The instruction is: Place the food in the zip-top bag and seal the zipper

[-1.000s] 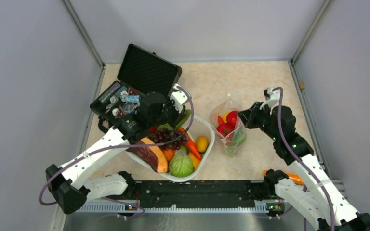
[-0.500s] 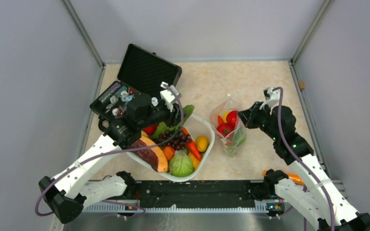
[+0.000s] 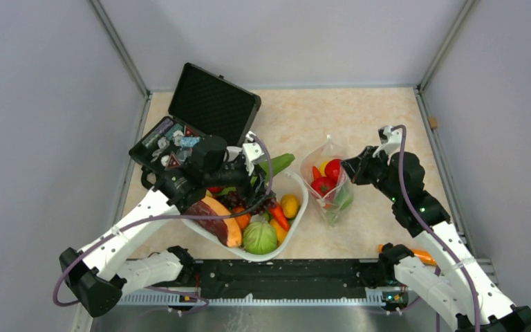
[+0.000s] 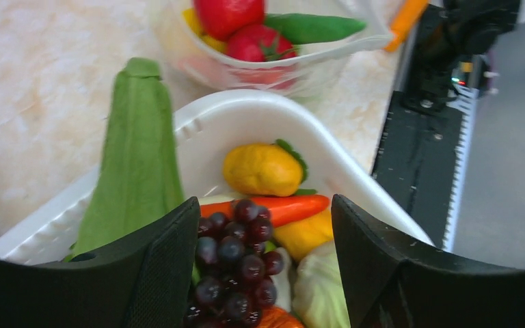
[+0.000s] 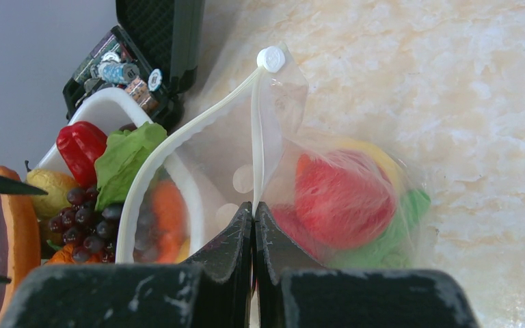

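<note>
The zip-top bag (image 3: 328, 185) stands on the table right of the white basket, holding red tomato pieces (image 3: 323, 185), a yellow lemon (image 3: 323, 166) and a green piece (image 3: 344, 198). My right gripper (image 5: 254, 210) is shut on the zipper (image 5: 257, 130) at the bag's mouth, whose white slider (image 5: 270, 59) is at the far end. A long green pod (image 4: 137, 160) lies across the basket's far rim, outside my left finger. My left gripper (image 4: 263, 205) hangs open over the dark grape bunch (image 4: 236, 260), gripping nothing.
The white basket (image 3: 300, 205) holds a papaya slice (image 3: 214, 223), cabbage (image 3: 259, 237), carrot, orange fruit (image 4: 262, 169) and leafy greens. An open black hard case (image 3: 211, 104) stands behind it. A loose carrot (image 3: 422, 256) lies by my right arm's base.
My left gripper's jaws have spread wide and the arm has shifted slightly over the basket. The green pod now rests on the basket's rim. The right arm has not moved.
</note>
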